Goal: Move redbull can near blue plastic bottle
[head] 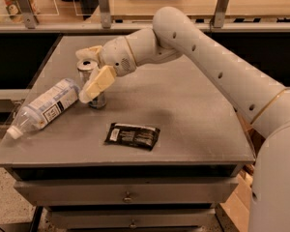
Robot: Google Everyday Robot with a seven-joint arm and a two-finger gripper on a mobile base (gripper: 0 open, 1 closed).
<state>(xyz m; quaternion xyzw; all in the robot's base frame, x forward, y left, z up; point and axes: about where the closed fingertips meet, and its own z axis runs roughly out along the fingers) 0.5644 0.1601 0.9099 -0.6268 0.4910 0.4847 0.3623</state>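
**Gripper open around the can, just beside the bottle**

The gripper (85, 76) sits low over the left part of the grey table (193, 115), at the end of the white arm (208, 57), which reaches in from the right. Its jaws are open around the redbull can (89, 66): one cream finger (97, 82) lies across the near side of the can, and the other shows behind its silver top. The can stands upright between the jaws, with its base on the tabletop and its open-tab top in view just above the near finger.

Just to the left of the jaws lies the blue plastic bottle (43, 105). It rests on its side and points diagonally, with its base end closest to the jaws and its white cap toward the table's front-left corner. Whether the bottle's base touches the can or the near finger cannot be told; they are at most barely apart.

In front of the jaws and slightly to their right, a flat black packet (132, 135) lies on the table, well apart from the can. Below the tabletop are drawers (128, 195) with small knobs.
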